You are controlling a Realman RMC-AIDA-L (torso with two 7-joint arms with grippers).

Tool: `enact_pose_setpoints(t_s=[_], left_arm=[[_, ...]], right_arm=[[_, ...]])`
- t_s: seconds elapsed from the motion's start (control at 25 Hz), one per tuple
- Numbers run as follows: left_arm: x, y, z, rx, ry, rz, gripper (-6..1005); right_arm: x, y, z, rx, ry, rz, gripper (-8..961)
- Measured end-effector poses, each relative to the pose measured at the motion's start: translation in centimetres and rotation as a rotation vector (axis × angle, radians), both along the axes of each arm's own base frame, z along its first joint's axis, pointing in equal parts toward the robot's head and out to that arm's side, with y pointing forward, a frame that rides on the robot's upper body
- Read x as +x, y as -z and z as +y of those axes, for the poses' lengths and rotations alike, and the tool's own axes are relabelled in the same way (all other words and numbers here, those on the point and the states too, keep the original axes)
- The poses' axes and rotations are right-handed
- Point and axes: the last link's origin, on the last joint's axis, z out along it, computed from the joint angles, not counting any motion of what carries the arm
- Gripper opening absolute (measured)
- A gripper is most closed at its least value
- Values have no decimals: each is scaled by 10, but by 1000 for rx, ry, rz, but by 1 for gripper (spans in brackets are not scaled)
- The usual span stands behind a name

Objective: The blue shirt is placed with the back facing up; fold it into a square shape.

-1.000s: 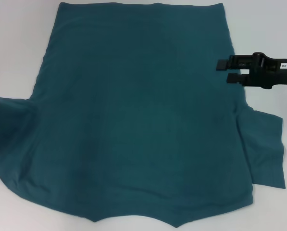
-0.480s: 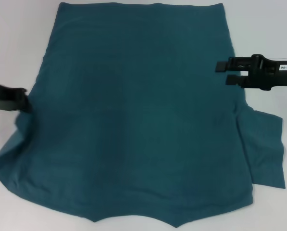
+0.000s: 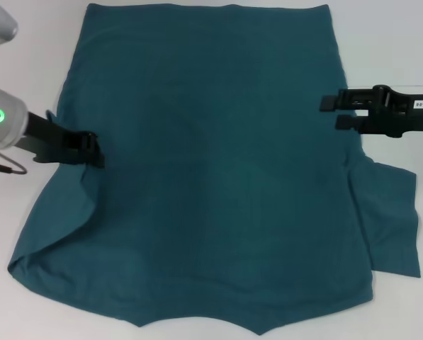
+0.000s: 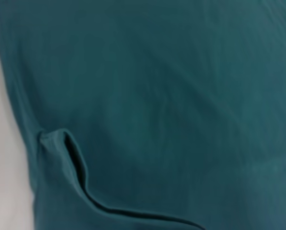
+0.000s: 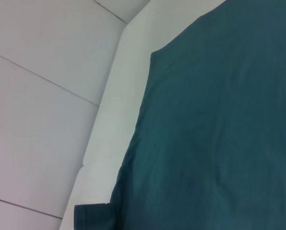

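The blue shirt (image 3: 211,163) lies spread flat on the white table, its plain side up and its hem at the far edge. My left gripper (image 3: 94,150) is shut on the left sleeve and holds it over the shirt's body, so a fold runs down the left side. The left wrist view shows this folded edge (image 4: 75,163) lying on the shirt (image 4: 181,96). At the shirt's right edge, my right gripper (image 3: 333,113) is open, with nothing between its fingers. The right sleeve (image 3: 392,219) lies flat, spread outward. The right wrist view shows the shirt (image 5: 219,120) from the side.
The white table (image 3: 27,64) shows bare on both sides of the shirt and beyond its hem. In the right wrist view the table's edge (image 5: 119,96) meets a white panelled wall (image 5: 47,72). A thin cable (image 3: 2,168) hangs by the left arm.
My left gripper has moved rightward from the table's left edge, dragging the left sleeve in over the shirt's body. The right gripper has barely moved.
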Motion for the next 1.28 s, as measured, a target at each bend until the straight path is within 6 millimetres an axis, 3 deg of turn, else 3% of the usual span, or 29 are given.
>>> enact_pose_setpoints(t_s=[0.2, 0.44, 0.56, 0.72, 0.84, 1.08, 1.28], left_arm=[[2, 7, 4, -24, 32, -26, 38], [13, 9, -4, -94, 193, -153, 50], [11, 3, -12, -82, 251, -244, 179], [-11, -9, -24, -31, 204, -309, 351], [-26, -11, -44, -69, 199, -348, 481], [-39, 3, -89, -186, 442, -351, 749], [-39, 19, -107, -192, 599, -371, 771]], right_arm=[[5, -1, -3, 2, 10, -5, 700], [8, -3, -4, 6, -4, -28, 700], [11, -2, -5, -1, -19, -58, 700], [11, 0, -8, -18, -74, -92, 701], [10, -1, -13, -36, -125, -112, 700], [13, -4, -19, -58, -173, -131, 699], [21, -12, -26, -98, -160, -156, 699]])
